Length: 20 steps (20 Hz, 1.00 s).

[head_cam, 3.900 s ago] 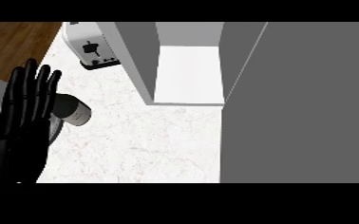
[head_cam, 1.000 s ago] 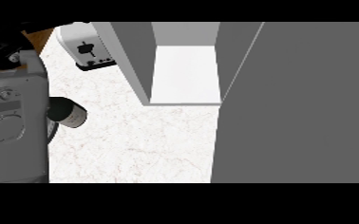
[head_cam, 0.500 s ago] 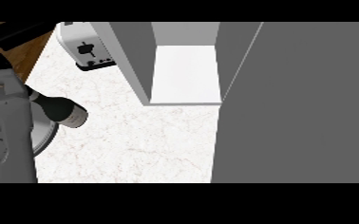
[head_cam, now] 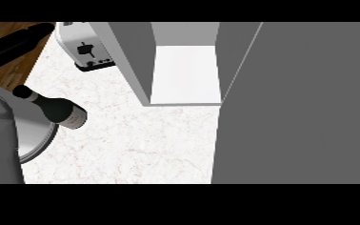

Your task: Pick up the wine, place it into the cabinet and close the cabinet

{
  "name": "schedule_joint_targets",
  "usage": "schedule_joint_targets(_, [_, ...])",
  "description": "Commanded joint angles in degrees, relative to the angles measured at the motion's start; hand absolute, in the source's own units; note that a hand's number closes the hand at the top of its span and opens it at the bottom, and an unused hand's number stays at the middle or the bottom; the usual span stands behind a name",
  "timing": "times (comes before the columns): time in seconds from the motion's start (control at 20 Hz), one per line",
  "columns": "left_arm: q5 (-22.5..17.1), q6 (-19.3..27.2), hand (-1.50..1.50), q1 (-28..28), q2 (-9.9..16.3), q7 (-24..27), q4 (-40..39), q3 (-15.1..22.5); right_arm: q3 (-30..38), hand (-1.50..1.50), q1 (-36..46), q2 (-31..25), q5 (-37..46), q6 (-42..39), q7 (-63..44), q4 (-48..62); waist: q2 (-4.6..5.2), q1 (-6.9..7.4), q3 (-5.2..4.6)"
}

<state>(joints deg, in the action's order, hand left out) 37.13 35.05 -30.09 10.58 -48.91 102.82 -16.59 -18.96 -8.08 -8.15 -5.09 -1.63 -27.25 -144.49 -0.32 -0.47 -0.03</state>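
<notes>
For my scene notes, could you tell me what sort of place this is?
Most likely a kitchen: a marbled white counter carries a toaster and a wine bottle, beside an open cabinet.

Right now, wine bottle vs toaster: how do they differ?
The wine bottle is dark with a pale label; the toaster is silver-white. The bottle stands at the counter's left edge; the toaster sits squarely at the back, beside the cabinet. Both are left of the cabinet.

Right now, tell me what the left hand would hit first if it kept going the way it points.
The left hand, at the view's upper left edge, points up and to the right. The toaster looks first in that line, near its top left corner. Height is unclear from above, so the hand might pass over it.
</notes>
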Motion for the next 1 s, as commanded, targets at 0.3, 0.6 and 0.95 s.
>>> schedule_joint_targets(0.3, [-9.11, 2.12, -1.5, 10.72, -2.32, 6.05, 1.28, -3.62, -2.02, -1.5, -4.18, -1.92, -1.4, 1.3, -6.29, -15.41, 0.02, -0.34, -0.03])
schedule_joint_targets(0.6, [-11.91, 3.67, -1.5, 15.55, -5.53, 13.65, -0.76, -1.91, -3.01, -1.5, -1.57, -1.31, -0.3, 2.72, -7.04, -14.2, 0.1, -0.38, -0.06])
schedule_joint_targets(0.95, [-21.09, 1.19, -1.5, 20.08, -5.38, 22.75, -4.72, -5.08, -0.54, -1.5, -2.58, -2.22, -2.48, 1.79, -3.63, -11.79, 0.17, -0.83, -0.08])
